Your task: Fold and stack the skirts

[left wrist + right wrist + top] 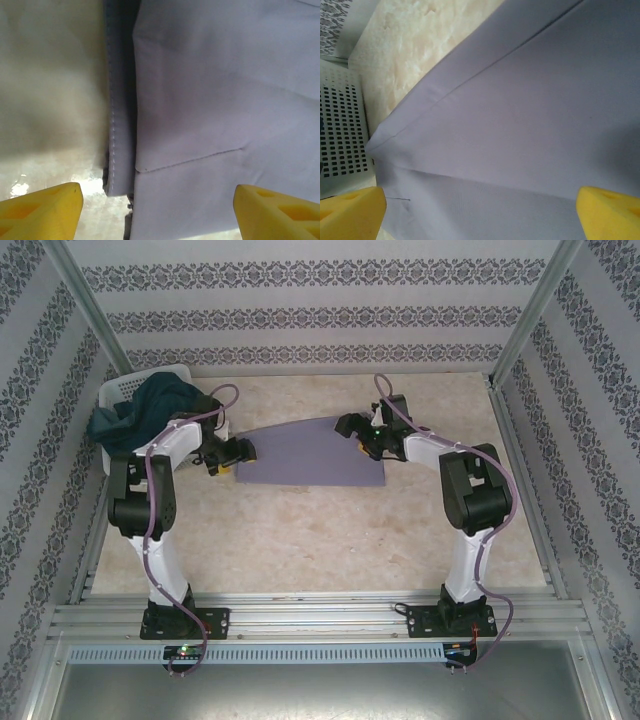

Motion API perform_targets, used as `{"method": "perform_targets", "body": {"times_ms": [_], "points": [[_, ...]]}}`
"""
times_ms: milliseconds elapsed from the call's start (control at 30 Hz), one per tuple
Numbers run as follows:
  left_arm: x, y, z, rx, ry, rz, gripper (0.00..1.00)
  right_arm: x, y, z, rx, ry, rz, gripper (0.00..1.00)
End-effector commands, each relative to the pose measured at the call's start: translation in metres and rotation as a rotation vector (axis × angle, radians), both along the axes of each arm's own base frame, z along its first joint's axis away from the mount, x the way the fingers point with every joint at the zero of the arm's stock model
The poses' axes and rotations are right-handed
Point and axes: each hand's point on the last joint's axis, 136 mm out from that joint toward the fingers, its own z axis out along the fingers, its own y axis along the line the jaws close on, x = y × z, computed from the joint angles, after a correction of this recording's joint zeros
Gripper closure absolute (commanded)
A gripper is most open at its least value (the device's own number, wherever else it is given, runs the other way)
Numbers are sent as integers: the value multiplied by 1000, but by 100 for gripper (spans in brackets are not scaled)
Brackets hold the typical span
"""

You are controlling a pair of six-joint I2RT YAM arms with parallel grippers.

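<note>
Grey-lavender skirt (310, 455) flat on the table (300, 540), one gripper at each side edge.
Skirt lies spread out toward the back middle of the table. Left gripper (235, 455) sits low at its left edge, jaws spread, yellow fingers (45, 210) straddling the seamed edge, pinching nothing. Right gripper (362, 440) is at the right edge, jaws spread wide over the cloth, holding nothing. Dark teal skirt (150, 410) is bunched in the white basket (120, 390) at the back left corner.

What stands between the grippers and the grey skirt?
Nothing visible does. The left gripper and the right gripper, both open, are at opposite ends of the skirt, with bare cloth right in front of them.
</note>
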Motion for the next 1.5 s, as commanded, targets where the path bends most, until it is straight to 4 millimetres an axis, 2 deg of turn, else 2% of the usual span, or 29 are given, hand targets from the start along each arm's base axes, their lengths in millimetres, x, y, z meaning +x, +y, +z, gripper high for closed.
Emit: {"method": "perform_targets", "body": {"times_ms": [0, 67, 133, 200, 333, 400, 500, 633, 700, 800, 833, 900, 967, 1067, 1233, 1300, 1467], "points": [[10, 1, -11, 16, 0, 36, 23, -9, 3, -26, 22, 92, -8, 4], [12, -2, -18, 4, 0, 39, 23, -13, -15, -44, -34, 156, -84, 4], [14, -14, -25, -59, 9, 21, 25, -20, -39, -62, -109, 232, -168, 4], [16, -26, -34, -107, 22, -1, 26, -25, -49, -70, -126, 269, -184, 4], [18, -55, -47, -167, 51, -75, 42, -28, -47, -71, -111, 286, -151, 4], [22, -68, -43, -203, 34, -96, 49, -27, -45, -68, -115, 279, -141, 4], [31, -85, -27, -280, -26, -114, 55, -27, -41, -69, -111, 285, -130, 4], [40, -96, -13, -348, -66, -116, 57, -27, -34, -69, -107, 280, -116, 4], [41, -99, -8, -349, -67, -123, 52, -27, -33, -68, -106, 279, -117, 4], [38, -90, -14, -276, -49, -107, 52, -27, -33, -68, -100, 281, -119, 4], [36, -88, -17, -263, -40, -101, 56, -27, -33, -69, -99, 282, -119, 4], [33, -82, -23, -232, -21, -85, 67, -28, -32, -69, -94, 283, -118, 4], [31, -70, -25, -153, -11, -59, 85, -28, -32, -69, -90, 284, -118, 4], [31, -42, -12, 7, -27, -17, 99, -29, -26, -62, -59, 272, -105, 4], [26, -1, 25, 259, -44, -49, 100, -32, -4, -22, 17, 180, -41, 3], [19, 9, 37, 332, -29, -92, 100, -36, 7, -10, 20, 147, -14, 2], [3, 30, 66, 491, 41, -144, 100, -50, 27, -13, -4, 180, -17, 2]]}}
